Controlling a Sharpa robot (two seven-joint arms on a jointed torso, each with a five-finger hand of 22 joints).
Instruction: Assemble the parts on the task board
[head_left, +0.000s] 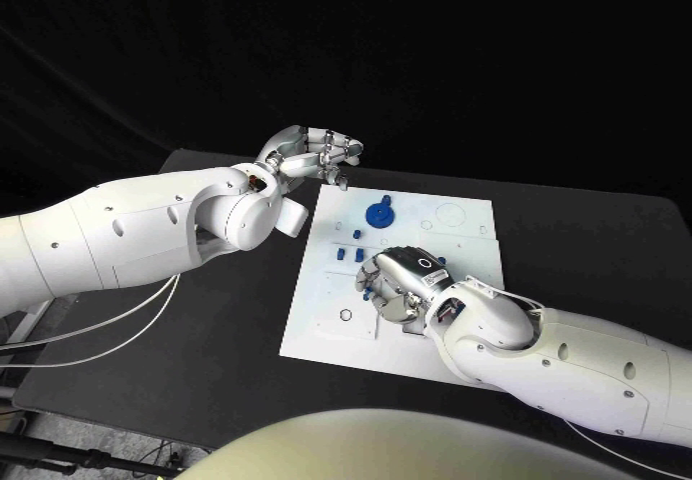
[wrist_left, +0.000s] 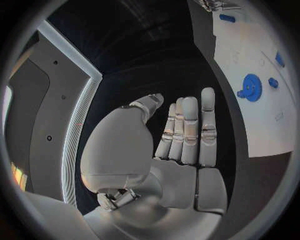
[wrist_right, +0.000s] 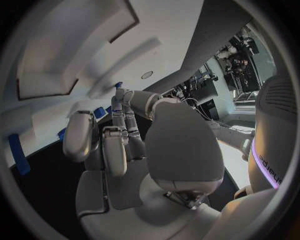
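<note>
The white task board (head_left: 325, 330) lies in the middle of the black table. A blue round part (head_left: 381, 214) sits in its far half, with small blue parts (head_left: 346, 253) just nearer. My right hand (head_left: 398, 286) hovers low over the board's middle, fingers curled down among blue parts (head_left: 361, 287). In the right wrist view the fingertips (wrist_right: 120, 95) curl close to the board (wrist_right: 75, 50), a blue bit beside them; whether they pinch it is hidden. My left hand (head_left: 309, 152) is raised beyond the board's far left corner. Its fingers (wrist_left: 187, 130) are partly curled and hold nothing.
In the left wrist view the board (wrist_left: 275, 125) carries the blue round part (wrist_left: 251, 94) and a small blue peg (wrist_left: 273, 82). Bare black table (head_left: 188, 360) spreads to the board's left. White cables (head_left: 101, 330) hang below my left arm.
</note>
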